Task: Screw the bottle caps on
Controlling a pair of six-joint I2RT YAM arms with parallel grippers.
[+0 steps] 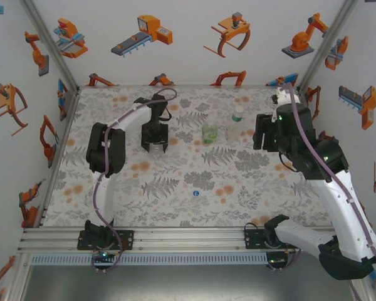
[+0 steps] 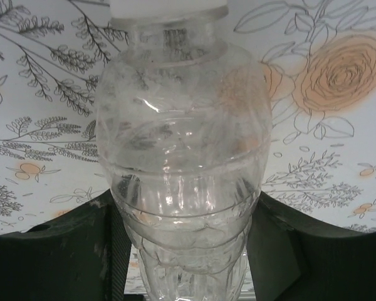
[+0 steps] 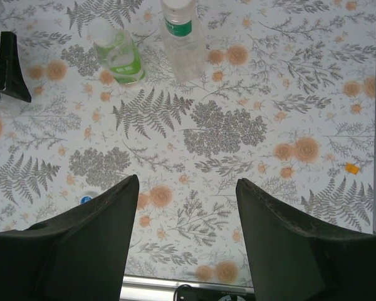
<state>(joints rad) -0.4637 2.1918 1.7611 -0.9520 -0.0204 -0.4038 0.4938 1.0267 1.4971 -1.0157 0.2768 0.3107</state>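
Clear plastic, ribbed and seemingly empty: the clear bottle point(image 2: 185, 163) sits mid-frame in the left wrist view. It is pinched between the fingers of the left end effector point(image 2: 185, 207), with a white cap point(image 2: 169, 7) on its neck at the top edge. Overhead, right of centre, the green bottle point(image 1: 208, 133) and the labelled bottle point(image 1: 236, 122) stand side by side on the tabletop point(image 1: 250, 188). The green label's print is too small to read. The blue cap point(image 1: 195, 193) lies alone below centre. The right end effector point(image 3: 187, 188) hangs spread, gripping nothing.
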